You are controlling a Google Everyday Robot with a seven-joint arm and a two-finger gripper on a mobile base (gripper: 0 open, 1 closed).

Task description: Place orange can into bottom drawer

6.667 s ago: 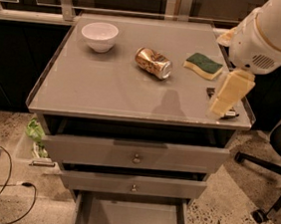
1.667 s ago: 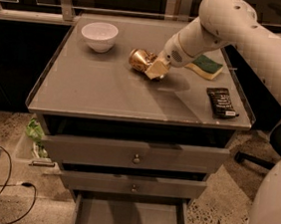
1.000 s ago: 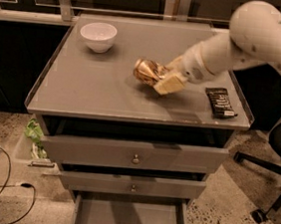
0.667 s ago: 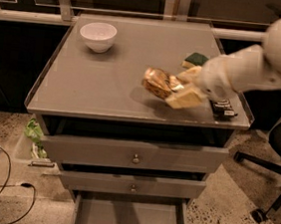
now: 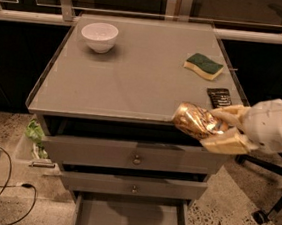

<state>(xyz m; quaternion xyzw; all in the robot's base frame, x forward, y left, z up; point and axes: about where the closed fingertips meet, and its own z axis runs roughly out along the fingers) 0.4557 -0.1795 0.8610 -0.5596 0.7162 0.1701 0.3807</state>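
Note:
The orange can (image 5: pixel 196 121) is a shiny orange-gold drink can held on its side in the air, just past the front right edge of the cabinet top. My gripper (image 5: pixel 227 128) reaches in from the right and is shut on the can, one pale finger above it and one below. The bottom drawer (image 5: pixel 129 220) is pulled out at the foot of the cabinet, a shallow grey tray, lower and to the left of the can. Its floor shows nothing in it.
A white bowl (image 5: pixel 99 36) stands at the back left of the cabinet top (image 5: pixel 134 78). A green and yellow sponge (image 5: pixel 203 66) and a black snack packet (image 5: pixel 219 97) lie at the right. Two knobbed drawers (image 5: pixel 136 157) are shut. A black cable (image 5: pixel 2 190) lies on the floor at left.
My gripper closed on the can near the middle of the top, lifted it and carried it right and forward, past the front edge of the cabinet top and lower.

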